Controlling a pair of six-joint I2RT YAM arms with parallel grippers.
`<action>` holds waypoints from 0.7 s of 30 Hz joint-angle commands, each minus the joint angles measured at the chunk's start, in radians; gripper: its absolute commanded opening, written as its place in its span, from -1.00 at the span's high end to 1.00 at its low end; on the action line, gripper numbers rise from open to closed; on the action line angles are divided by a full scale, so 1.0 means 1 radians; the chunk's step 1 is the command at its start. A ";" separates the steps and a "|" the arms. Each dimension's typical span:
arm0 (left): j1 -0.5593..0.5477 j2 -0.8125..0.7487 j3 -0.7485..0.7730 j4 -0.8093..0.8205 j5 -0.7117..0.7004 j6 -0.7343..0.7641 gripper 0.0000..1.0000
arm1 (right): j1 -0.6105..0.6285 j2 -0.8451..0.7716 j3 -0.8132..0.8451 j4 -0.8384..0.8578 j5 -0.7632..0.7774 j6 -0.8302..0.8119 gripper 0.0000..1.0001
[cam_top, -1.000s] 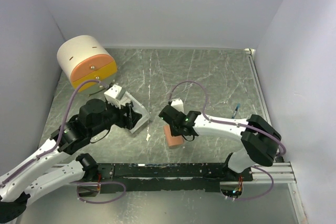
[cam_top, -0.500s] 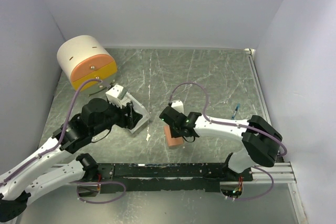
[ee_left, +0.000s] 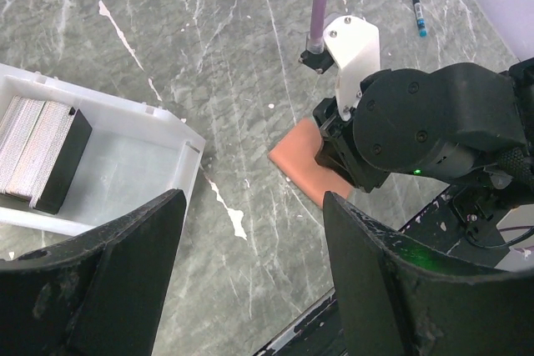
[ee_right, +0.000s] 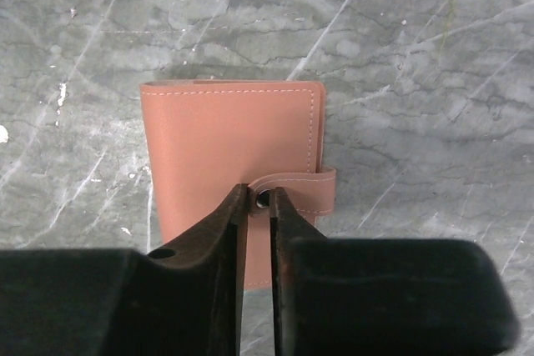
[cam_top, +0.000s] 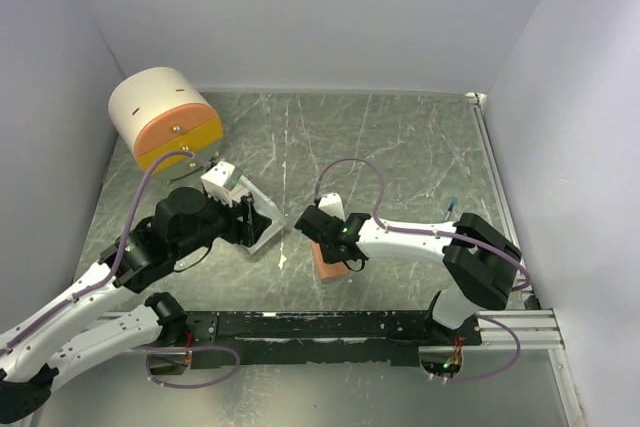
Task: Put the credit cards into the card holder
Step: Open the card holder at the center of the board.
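The card holder (ee_right: 229, 147) lies closed on the table, salmon-brown, its strap (ee_right: 304, 189) wrapped over from the right edge. It also shows in the top view (cam_top: 333, 267) and the left wrist view (ee_left: 296, 154). My right gripper (ee_right: 261, 198) is above it, jaws nearly together and pinching the strap's end at the snap stud; it shows in the top view (cam_top: 328, 234). My left gripper (ee_left: 252, 203) is open and empty over bare table, left of the holder. A stack of thin pale things on edge against a dark block (ee_left: 37, 152) lies in the white box; no flat coloured cards show.
The white open box (cam_top: 262, 209) stands under my left gripper's far side. The round cream-and-orange drawer unit (cam_top: 165, 117) stands at the back left. A small blue pen (cam_top: 452, 209) lies at the right. A black rail (cam_top: 320, 325) runs along the near edge.
My right gripper has tilted a little over the card holder and stays low on it. My left arm has barely moved.
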State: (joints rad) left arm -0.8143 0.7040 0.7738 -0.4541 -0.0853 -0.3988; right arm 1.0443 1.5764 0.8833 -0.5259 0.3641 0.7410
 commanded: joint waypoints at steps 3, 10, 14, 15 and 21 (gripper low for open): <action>0.006 -0.015 0.000 0.006 -0.002 0.008 -0.57 | 0.010 0.032 -0.016 -0.012 0.050 0.016 1.00; 0.006 0.002 0.003 0.006 0.001 0.003 -0.55 | 0.011 -0.082 -0.071 0.081 0.026 0.018 1.00; 0.007 0.016 0.001 0.005 -0.001 -0.009 -0.51 | 0.010 -0.191 -0.104 0.144 0.001 0.020 1.00; 0.006 0.023 0.003 0.003 0.002 -0.011 -0.50 | 0.010 -0.217 -0.110 0.157 -0.002 0.021 1.00; 0.006 0.074 0.003 0.014 0.046 -0.086 -0.35 | 0.008 -0.367 -0.162 0.256 -0.073 0.049 1.00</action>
State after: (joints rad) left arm -0.8143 0.7525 0.7738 -0.4549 -0.0849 -0.4278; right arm 1.0531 1.2865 0.7490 -0.3752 0.3389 0.7567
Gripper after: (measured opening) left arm 0.701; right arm 0.024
